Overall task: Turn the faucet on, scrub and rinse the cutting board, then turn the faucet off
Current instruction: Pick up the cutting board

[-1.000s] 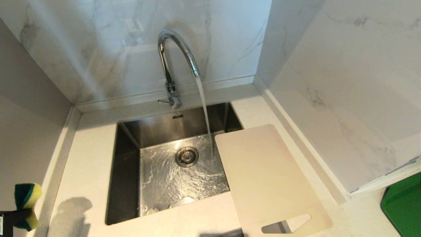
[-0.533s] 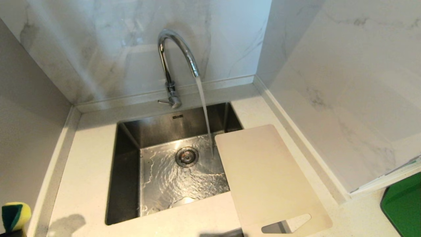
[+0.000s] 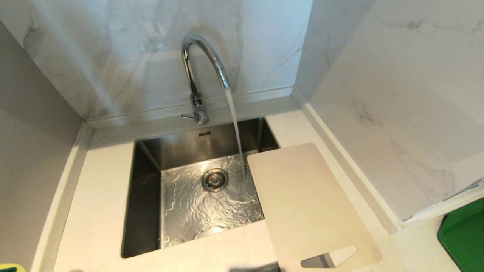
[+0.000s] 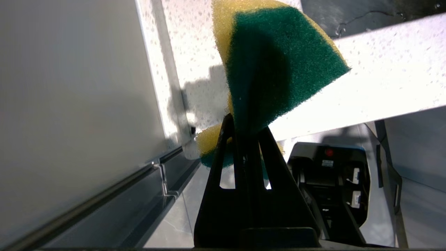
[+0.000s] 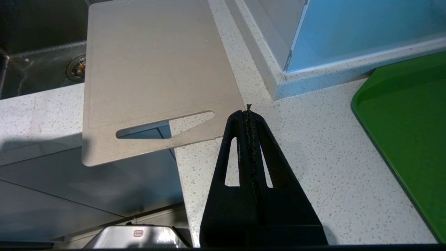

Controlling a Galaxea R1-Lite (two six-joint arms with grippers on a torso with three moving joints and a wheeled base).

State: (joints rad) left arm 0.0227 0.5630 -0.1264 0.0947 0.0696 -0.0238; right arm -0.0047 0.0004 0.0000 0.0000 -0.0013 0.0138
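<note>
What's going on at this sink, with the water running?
The faucet is on, pouring into the sink just beside the cutting board, which lies partly over the sink's right edge and looks dry. The left end effector grips a green-and-yellow sponge off by the counter's left edge. The right end effector hangs shut and empty near the board's handle end.

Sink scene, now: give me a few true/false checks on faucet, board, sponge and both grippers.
1. Water runs from the faucet. True.
2. The cutting board lies flat inside the sink. False: it rests on the counter, one corner over the basin.
3. The left gripper clamps a green-and-yellow sponge. True.
4. The right gripper holds the board. False: it is shut and empty, beside the board's handle end.
5. The stream hits the board. False: it lands on the basin floor alongside.
</note>
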